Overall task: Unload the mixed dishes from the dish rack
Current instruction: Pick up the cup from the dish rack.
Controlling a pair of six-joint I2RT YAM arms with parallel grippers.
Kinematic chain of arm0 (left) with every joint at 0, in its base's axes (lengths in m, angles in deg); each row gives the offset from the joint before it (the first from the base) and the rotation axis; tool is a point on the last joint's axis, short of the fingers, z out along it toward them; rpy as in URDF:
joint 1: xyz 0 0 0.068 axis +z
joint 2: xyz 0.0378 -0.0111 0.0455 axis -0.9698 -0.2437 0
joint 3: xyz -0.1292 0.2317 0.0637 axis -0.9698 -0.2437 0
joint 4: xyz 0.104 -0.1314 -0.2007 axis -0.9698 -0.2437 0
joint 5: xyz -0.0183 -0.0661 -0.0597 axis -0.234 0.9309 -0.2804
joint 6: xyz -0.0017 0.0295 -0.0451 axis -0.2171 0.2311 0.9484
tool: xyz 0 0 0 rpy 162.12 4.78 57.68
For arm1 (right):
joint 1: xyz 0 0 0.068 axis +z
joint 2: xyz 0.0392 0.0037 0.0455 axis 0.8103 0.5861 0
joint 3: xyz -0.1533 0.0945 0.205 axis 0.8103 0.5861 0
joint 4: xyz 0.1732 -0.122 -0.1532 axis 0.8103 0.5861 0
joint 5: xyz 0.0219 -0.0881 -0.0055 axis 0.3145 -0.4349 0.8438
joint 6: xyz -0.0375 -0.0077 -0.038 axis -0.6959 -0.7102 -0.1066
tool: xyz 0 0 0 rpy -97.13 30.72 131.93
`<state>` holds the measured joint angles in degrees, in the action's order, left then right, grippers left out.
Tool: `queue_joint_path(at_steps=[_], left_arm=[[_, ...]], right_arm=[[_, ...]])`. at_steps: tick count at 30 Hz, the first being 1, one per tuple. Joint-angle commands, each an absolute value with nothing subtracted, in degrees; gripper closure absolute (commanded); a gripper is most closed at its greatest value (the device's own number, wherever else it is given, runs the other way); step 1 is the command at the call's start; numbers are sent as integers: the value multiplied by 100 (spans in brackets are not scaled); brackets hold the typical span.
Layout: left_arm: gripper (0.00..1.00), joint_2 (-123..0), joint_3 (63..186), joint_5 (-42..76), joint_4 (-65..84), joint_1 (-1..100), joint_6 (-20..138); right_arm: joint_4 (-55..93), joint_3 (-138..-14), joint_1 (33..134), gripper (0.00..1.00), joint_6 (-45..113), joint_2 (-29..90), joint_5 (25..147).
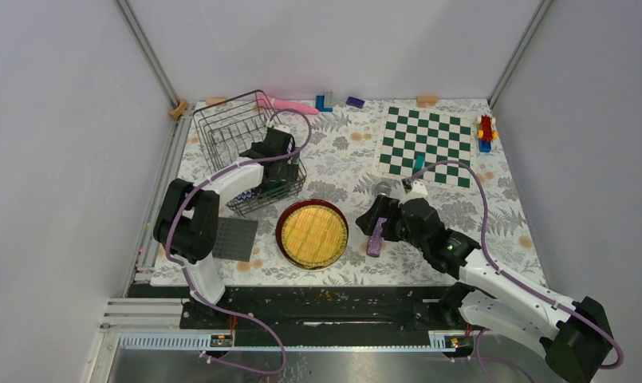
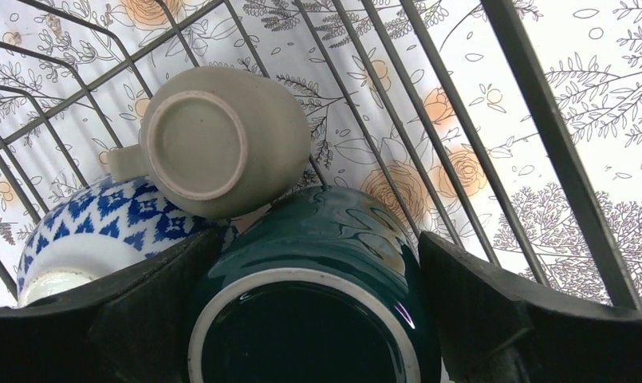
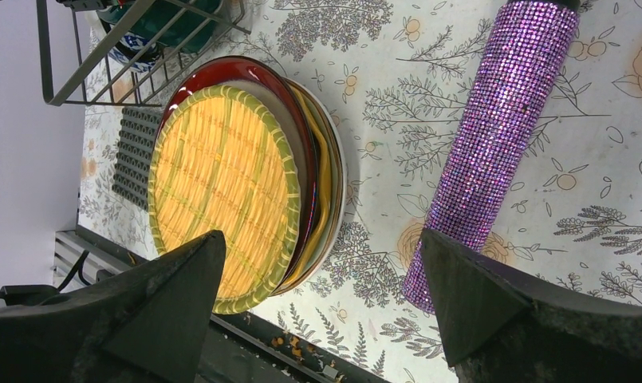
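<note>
Your right gripper (image 3: 321, 239) hangs with jaws apart between the yellow woven-look plate (image 3: 222, 191), topping its stack, and the purple glitter cylinder (image 3: 493, 152). Farther off, inside the dark wire dish rack (image 1: 230, 132), your left gripper's (image 2: 317, 239) spread jaws straddle the dark teal mug (image 2: 325, 319).

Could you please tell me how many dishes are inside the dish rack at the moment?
3, all in the dish rack: the small greyish cup, base showing, rests against the blue-white patterned bowl and the dark teal mug. More may be hidden beyond the wrist view.
</note>
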<state>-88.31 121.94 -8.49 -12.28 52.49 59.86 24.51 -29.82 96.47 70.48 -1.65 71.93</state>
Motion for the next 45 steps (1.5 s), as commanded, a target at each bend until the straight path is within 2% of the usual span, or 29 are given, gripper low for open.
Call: queue_joint_path(at_steps=[1,7,18,20,27,38,45], left_arm=[[14,-8773,12344,-837,-1395,5278,6117],[49,-8578,12488,-988,-1439,5280,6193],[80,-8057,12717,-1276,-1440,5278,6324],[89,-7896,12687,-1273,-1359,5278,6373],[100,-7395,12524,-1279,-1101,5279,6519],[100,-6174,11931,-1226,-526,5295,7146],[100,-4827,10884,-81,538,5309,8097]], right_arm=[[2355,-3100,9676,0,7034,-140,6989],[2356,-3060,9676,2,7081,-211,6917],[2365,-2991,9684,2,7108,-395,6776],[2365,-2983,9679,2,7113,-430,6762],[2333,-2917,9676,2,7101,-636,6705],[1571,-2668,9679,2,6980,-981,6975],[682,-2454,9681,2,6811,-1107,7595]])
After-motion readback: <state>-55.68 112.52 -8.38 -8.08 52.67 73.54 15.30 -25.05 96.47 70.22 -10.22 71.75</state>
